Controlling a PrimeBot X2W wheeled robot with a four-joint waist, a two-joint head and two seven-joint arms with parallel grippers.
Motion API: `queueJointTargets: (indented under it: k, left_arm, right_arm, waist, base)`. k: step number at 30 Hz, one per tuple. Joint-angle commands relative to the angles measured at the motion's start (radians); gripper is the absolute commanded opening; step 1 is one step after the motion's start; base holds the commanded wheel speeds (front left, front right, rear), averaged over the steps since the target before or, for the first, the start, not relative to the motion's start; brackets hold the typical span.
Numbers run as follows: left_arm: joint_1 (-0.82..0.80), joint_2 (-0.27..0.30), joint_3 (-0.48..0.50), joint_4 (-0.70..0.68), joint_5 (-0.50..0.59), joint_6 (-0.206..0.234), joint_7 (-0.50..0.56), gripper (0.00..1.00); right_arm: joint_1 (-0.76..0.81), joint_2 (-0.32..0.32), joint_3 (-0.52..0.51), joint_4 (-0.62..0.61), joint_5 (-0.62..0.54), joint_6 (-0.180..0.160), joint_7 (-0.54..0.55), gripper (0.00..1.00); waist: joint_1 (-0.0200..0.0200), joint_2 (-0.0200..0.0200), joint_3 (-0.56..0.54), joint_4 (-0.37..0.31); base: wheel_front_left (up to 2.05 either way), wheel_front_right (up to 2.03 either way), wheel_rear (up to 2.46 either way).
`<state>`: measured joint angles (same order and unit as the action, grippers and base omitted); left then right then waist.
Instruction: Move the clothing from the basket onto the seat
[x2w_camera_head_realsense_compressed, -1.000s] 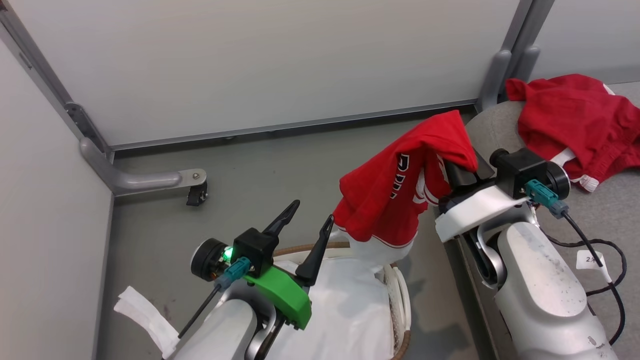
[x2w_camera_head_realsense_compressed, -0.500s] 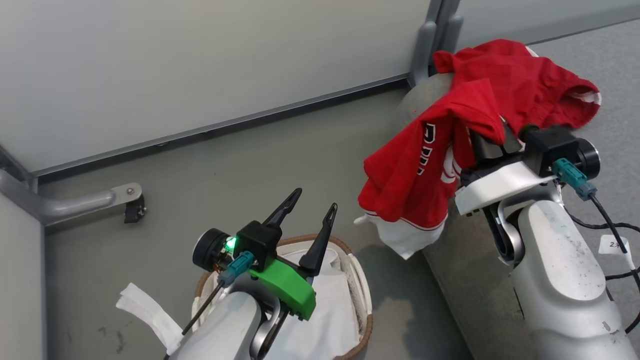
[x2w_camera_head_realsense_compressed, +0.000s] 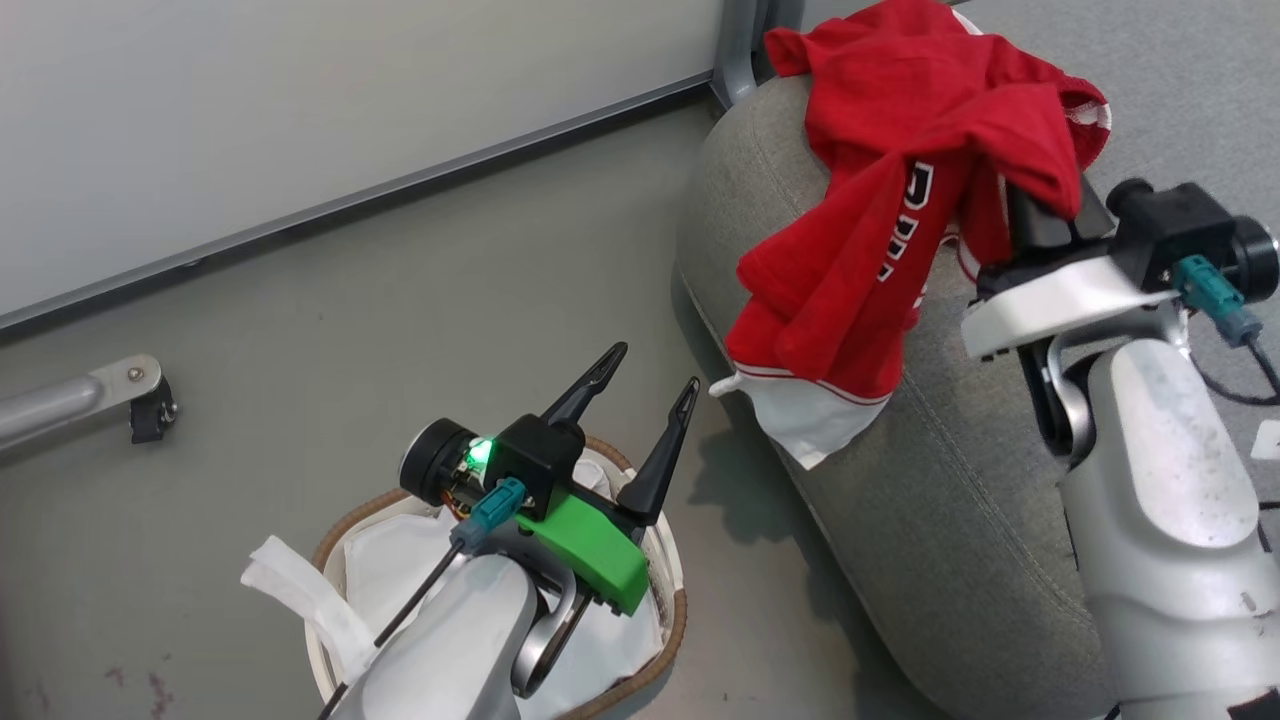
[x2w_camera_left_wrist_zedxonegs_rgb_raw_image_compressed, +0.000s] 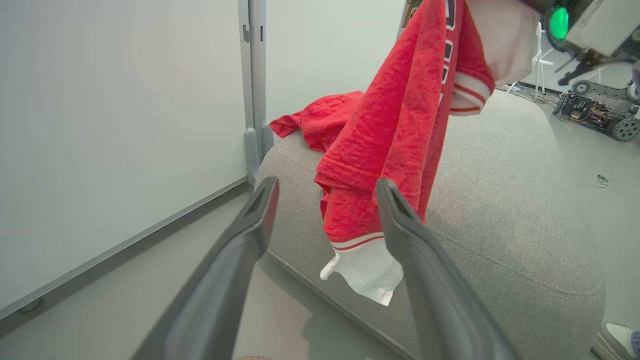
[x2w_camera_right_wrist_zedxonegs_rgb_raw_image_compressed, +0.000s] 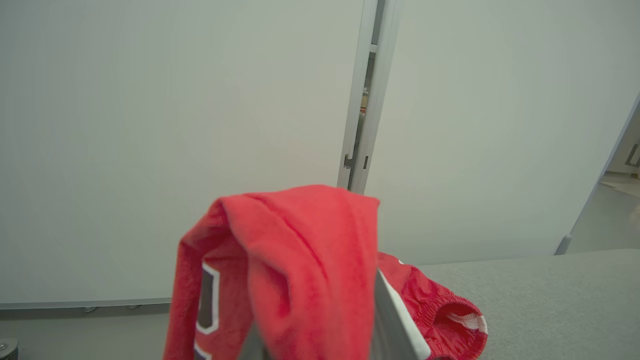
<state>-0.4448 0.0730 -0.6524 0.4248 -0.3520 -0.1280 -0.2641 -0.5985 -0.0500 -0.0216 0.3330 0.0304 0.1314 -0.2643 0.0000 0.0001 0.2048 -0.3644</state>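
Observation:
My right gripper (x2w_camera_head_realsense_compressed: 1030, 205) is shut on the clothing's red jersey (x2w_camera_head_realsense_compressed: 850, 290), its fingertips buried in the cloth. The jersey hangs over the left edge of the grey seat (x2w_camera_head_realsense_compressed: 950, 500), its white hem dangling. In the right wrist view the jersey (x2w_camera_right_wrist_zedxonegs_rgb_raw_image_compressed: 300, 260) drapes over my fingers. A second red garment (x2w_camera_head_realsense_compressed: 900, 90) lies on the seat's far end. My left gripper (x2w_camera_head_realsense_compressed: 655, 368) stands open and holds nothing, above the basket (x2w_camera_head_realsense_compressed: 680, 610) with its white liner (x2w_camera_head_realsense_compressed: 400, 560). Between its fingers in the left wrist view I see the jersey (x2w_camera_left_wrist_zedxonegs_rgb_raw_image_compressed: 400, 125) and the seat (x2w_camera_left_wrist_zedxonegs_rgb_raw_image_compressed: 500, 200).
White partition walls stand behind the grey floor. A metal foot with a caster (x2w_camera_head_realsense_compressed: 140, 400) sits at the left. A white strip of cloth (x2w_camera_head_realsense_compressed: 290, 600) sticks out beside the basket. A small wheeled machine (x2w_camera_left_wrist_zedxonegs_rgb_raw_image_compressed: 595, 107) stands beyond the seat, and a shoe (x2w_camera_left_wrist_zedxonegs_rgb_raw_image_compressed: 620, 340) shows at the corner.
The head camera has swung towards the seat. My right gripper has carried the jersey from beside the seat to over its left edge. The left gripper stays open over the basket.

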Motion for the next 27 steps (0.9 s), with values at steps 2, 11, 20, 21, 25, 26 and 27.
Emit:
queueJointTargets:
  k: [2, 11, 20, 21, 25, 26, 27]
  left_arm:
    - [-0.021, 0.01, -0.005, -0.01, 0.001, -0.005, -0.001, 1.0]
    - [-0.054, 0.021, -0.007, -0.04, 0.019, -0.004, 0.0, 1.0]
    - [-0.124, 0.049, 0.003, -0.067, 0.052, -0.004, 0.0, 1.0]
    - [-0.133, 0.053, 0.004, -0.069, 0.057, -0.004, -0.001, 1.0]
    - [-0.169, 0.066, 0.014, -0.076, 0.077, -0.004, -0.001, 1.0]
    - [-0.179, 0.069, 0.016, -0.077, 0.084, -0.004, -0.001, 1.0]
    - [-0.184, 0.071, 0.015, -0.077, 0.087, -0.004, -0.001, 1.0]
  right_arm:
    - [-0.071, -0.024, -0.018, -0.001, -0.016, -0.001, 0.0, 0.0]
    - [-0.399, -0.204, -0.097, 0.116, -0.025, -0.001, 0.0, 0.0]
    - [-0.688, -0.409, -0.246, 0.223, -0.075, -0.001, 0.024, 0.0]
    - [-0.701, -0.416, -0.262, 0.233, -0.08, -0.001, 0.023, 0.0]
    - [-0.696, -0.433, -0.338, 0.286, -0.107, -0.001, 0.007, 0.0]
    - [-0.676, -0.421, -0.356, 0.309, -0.11, -0.001, 0.006, 0.0]
    - [-0.656, -0.412, -0.368, 0.327, -0.116, -0.001, 0.003, 0.0]
  waist:
    - [0.0, -0.0001, 0.032, 0.01]
    - [0.0, -0.0001, 0.127, 0.085]
    - [0.0, -0.0001, 0.314, 0.145]
    - [0.0, -0.0001, 0.331, 0.148]
    - [0.0, -0.0001, 0.405, 0.154]
    - [0.0, -0.0001, 0.422, 0.152]
    - [0.0, -0.0001, 0.433, 0.152]
  base:
    - [0.0, 0.0, 0.0]
    - [0.0, 0.0, 0.0]
    - [0.0, 0.0, 0.0]
    - [0.0, 0.0, 0.0]
    - [0.0, 0.0, 0.0]
    - [0.0, 0.0, 0.0]
    - [0.0, 0.0, 0.0]
